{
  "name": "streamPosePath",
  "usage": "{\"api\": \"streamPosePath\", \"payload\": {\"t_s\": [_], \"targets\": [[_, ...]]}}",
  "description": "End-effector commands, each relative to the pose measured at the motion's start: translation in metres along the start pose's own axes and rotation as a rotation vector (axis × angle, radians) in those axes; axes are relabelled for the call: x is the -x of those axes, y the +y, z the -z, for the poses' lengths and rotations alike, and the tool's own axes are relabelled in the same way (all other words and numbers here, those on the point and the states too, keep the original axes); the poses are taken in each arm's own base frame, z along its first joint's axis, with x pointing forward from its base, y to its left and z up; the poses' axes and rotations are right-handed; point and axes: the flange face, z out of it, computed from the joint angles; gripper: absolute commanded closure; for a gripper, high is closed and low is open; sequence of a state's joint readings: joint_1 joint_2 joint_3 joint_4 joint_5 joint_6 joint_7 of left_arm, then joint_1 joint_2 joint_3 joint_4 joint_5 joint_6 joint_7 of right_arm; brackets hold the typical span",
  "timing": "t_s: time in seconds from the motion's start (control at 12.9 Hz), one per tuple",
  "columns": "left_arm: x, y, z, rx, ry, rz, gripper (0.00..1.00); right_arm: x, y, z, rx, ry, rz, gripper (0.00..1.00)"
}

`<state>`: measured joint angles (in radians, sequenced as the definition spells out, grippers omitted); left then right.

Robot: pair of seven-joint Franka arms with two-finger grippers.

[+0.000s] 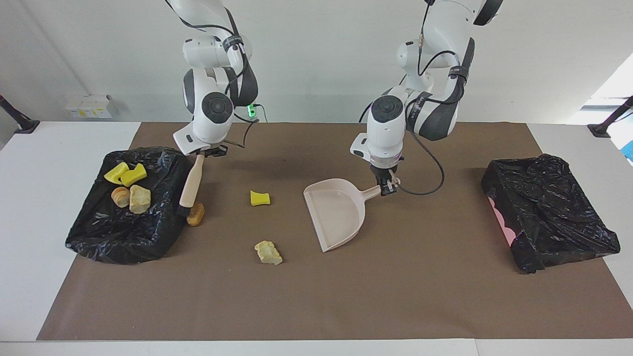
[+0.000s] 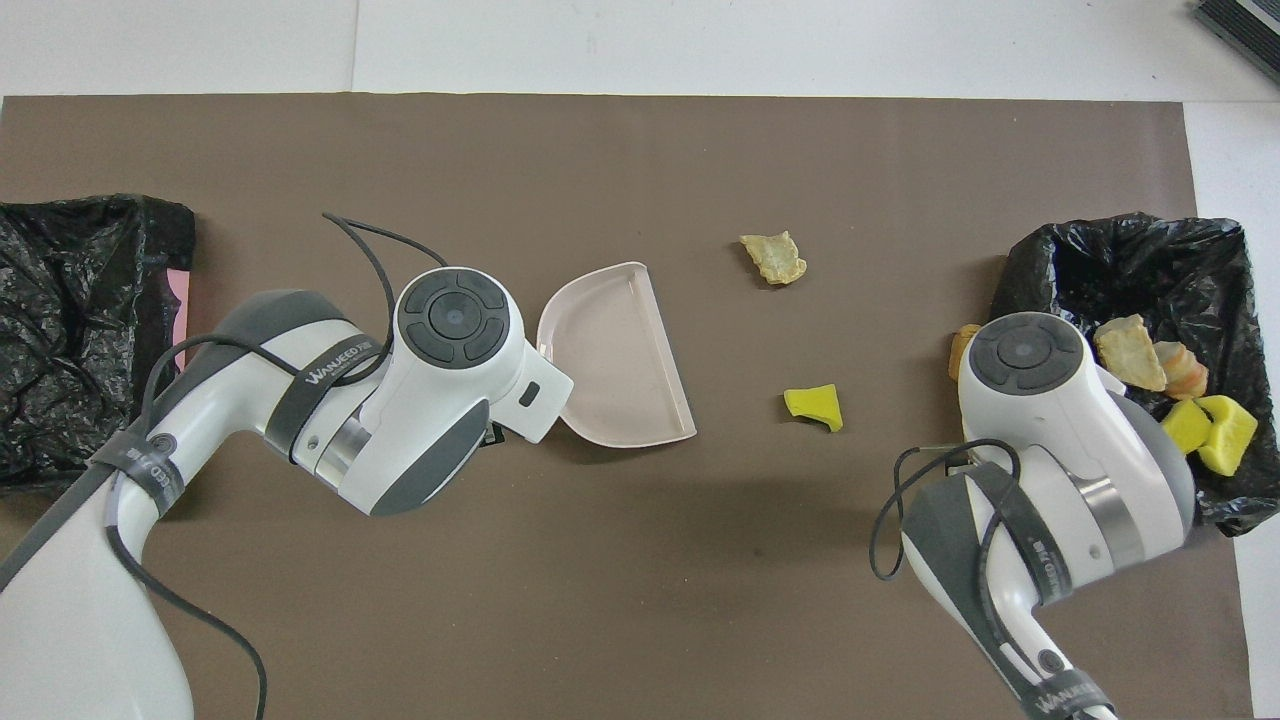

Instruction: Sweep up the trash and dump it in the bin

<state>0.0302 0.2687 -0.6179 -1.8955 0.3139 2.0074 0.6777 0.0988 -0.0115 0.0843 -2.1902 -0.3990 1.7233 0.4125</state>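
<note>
The right gripper (image 1: 200, 154) pinches the beige black-bristled brush (image 1: 190, 184), its bristles against the orange-brown oval lump (image 1: 196, 214) at the edge of the black bag-lined bin (image 1: 123, 237). The left gripper (image 1: 384, 187) pinches the beige plastic dustpan (image 1: 336, 213) by its handle; brown bench mat (image 1: 316, 301) lies open around the yellow spongy chunk (image 1: 260, 198) and pale rocky lump (image 1: 268, 252).

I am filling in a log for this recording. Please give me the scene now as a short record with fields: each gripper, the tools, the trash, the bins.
right gripper: shut on the brush handle, beside the filled bin
brush: tilted, bristles down at the orange-brown lump
left gripper: shut on the dustpan handle
dustpan: mid-mat, nothing in it
loose trash: orange-brown lump, yellow chunk, beige lump on the mat
filled bin: four pieces inside, right arm's end
other bin: contents not visible, left arm's end
</note>
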Motion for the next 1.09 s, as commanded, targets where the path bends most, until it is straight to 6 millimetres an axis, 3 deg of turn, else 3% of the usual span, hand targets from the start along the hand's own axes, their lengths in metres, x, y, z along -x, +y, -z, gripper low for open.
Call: {"api": "streamPosePath", "payload": {"t_s": [0.0, 0.16, 0.31, 0.54, 1.01], "targets": [[-0.001, 0.017, -0.002, -0.017, -0.004, -0.039, 1.0, -0.017, 0.017, -0.019, 0.009, 0.016, 0.036, 1.0], [-0.003, 0.026, -0.002, -0.016, -0.014, -0.051, 1.0, -0.028, 0.01, -0.03, -0.005, 0.024, 0.054, 1.0], [-0.004, 0.027, -0.001, -0.02, -0.01, -0.052, 1.0, -0.032, -0.014, -0.029, -0.028, 0.024, 0.077, 1.0], [-0.003, 0.028, -0.003, -0.014, -0.019, -0.054, 1.0, -0.027, -0.067, -0.009, -0.121, 0.021, 0.123, 1.0], [-0.002, 0.03, -0.005, -0.013, -0.022, -0.047, 1.0, -0.017, -0.136, 0.037, -0.286, 0.017, 0.18, 1.0]]}}
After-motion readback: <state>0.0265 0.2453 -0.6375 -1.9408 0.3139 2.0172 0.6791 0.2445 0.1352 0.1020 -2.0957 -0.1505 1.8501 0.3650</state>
